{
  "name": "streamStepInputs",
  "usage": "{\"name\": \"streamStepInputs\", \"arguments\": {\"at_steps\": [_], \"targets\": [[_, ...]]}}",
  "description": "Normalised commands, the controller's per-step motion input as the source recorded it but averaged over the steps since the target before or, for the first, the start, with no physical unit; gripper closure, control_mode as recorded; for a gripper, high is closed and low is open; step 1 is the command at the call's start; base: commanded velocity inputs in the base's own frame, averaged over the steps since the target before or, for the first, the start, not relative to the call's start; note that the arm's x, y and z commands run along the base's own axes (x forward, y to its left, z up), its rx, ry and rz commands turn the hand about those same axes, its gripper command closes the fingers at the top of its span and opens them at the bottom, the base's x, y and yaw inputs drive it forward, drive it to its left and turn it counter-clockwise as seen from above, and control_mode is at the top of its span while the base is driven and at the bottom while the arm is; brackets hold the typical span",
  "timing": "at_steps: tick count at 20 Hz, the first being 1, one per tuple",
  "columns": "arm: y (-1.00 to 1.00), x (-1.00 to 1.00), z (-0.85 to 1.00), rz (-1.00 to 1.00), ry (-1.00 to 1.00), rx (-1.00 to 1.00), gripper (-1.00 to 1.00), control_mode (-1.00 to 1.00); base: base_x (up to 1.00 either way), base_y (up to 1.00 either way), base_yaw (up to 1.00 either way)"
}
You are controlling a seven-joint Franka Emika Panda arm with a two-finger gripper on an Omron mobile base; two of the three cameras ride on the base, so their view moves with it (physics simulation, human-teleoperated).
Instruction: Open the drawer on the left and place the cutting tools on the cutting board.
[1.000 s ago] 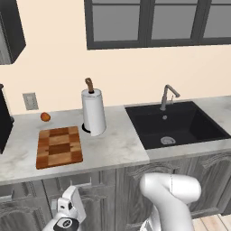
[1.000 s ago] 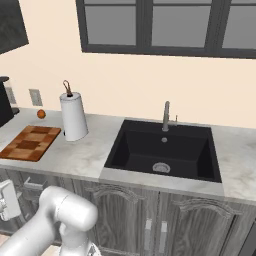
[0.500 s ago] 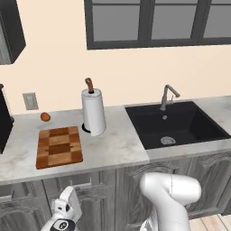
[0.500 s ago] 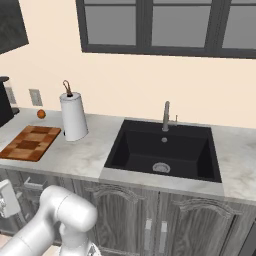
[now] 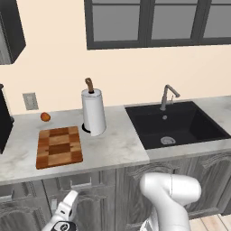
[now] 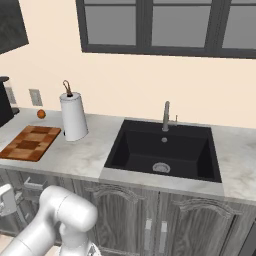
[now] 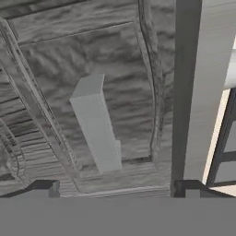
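Observation:
In the hand view the drawer (image 7: 55, 69) front fills the frame, dark-grey wood grain with a framed panel. Its pale bar handle (image 7: 96, 125) lies just ahead of my gripper (image 7: 117, 189), a little left of centre between the two dark fingertips (image 7: 46, 188). The jaws stand wide open with nothing in them. Seen from the left base, the gripper (image 5: 65, 212) hangs low in front of the drawer (image 5: 88, 179), below the cutting board (image 5: 59, 147) on the counter. The right base view has the cutting board (image 6: 30, 142) at far left. The cutting tools are out of view.
A paper-towel roll (image 5: 93, 113) stands right of the board, with a small orange ball (image 5: 45, 117) behind the board. A black sink (image 5: 176, 127) with a faucet (image 5: 168, 95) lies to the right. A dark appliance (image 5: 3, 122) stands at the counter's left end. Tall cabinet doors sit under the sink.
The hand has shifted only slightly in front of the drawer. The jaws stay as wide as before.

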Motion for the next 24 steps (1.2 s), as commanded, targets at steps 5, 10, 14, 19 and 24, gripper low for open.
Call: {"name": "streamStepInputs", "arguments": {"at_steps": [5, 10, 14, 19, 24], "targets": [[-0.03, 0.08, 0.00, 0.00, 0.00, 0.00, -1.00, -1.00, 0.00, 0.00, 0.00], [-0.08, 0.10, 0.00, 0.00, 0.00, 0.00, -1.00, -1.00, 0.00, 0.00, 0.00], [-0.02, 0.11, -0.03, 0.00, 0.00, 0.00, -1.00, -1.00, 0.00, 0.00, 0.00], [0.00, 0.18, -0.09, 0.01, 0.00, -0.01, -1.00, -1.00, 0.00, 0.00, 0.00], [0.00, 0.26, -0.08, 0.01, 0.00, 0.00, -1.00, -1.00, 0.00, 0.00, 0.00]]}}
